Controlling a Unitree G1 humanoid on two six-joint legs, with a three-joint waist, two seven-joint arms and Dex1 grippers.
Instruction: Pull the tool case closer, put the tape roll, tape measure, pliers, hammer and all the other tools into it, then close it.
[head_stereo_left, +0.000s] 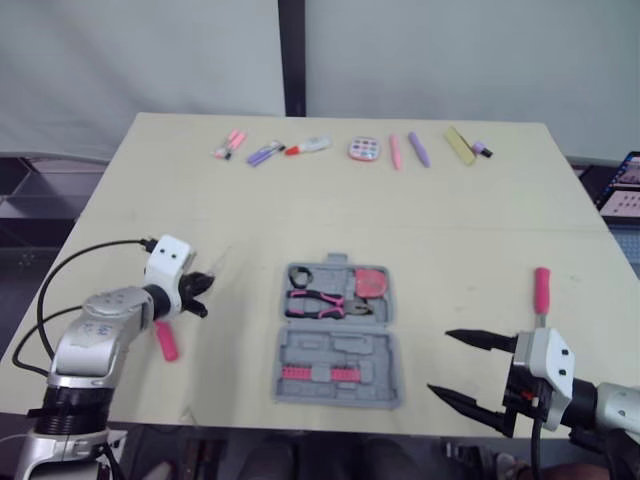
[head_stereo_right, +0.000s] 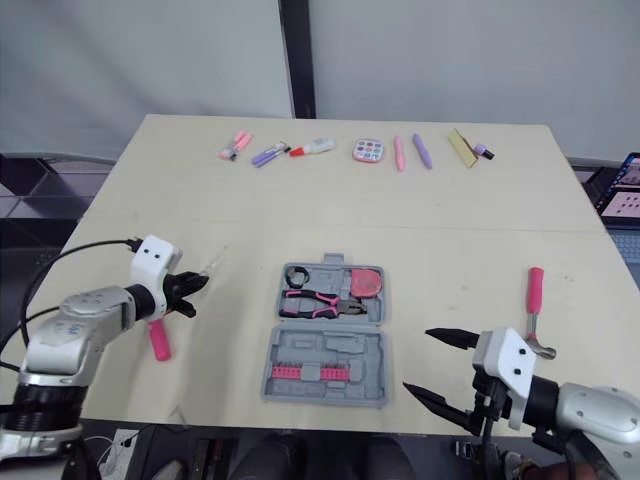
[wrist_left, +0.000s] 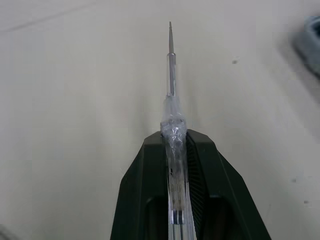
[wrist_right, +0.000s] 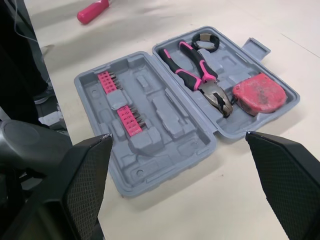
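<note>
Evidently the tool case (head_stereo_left: 382, 350) lies open at the bench's (head_stereo_left: 450, 230) near middle, pliers (head_stereo_left: 318, 303) seated. Left gripper (head_stereo_left: 200, 295) fingers clamp a clear screwdriver (wrist_left: 172, 125) for stowing; right gripper (head_stereo_left: 440, 362) fingers gape near the hammer (head_stereo_left: 541, 290).

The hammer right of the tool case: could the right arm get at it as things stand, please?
Probably yes: the right gripper is open and empty, and the hammer lies on bare table beside its wrist. Its fingers point toward the tool case, so it would have to turn first.
</note>
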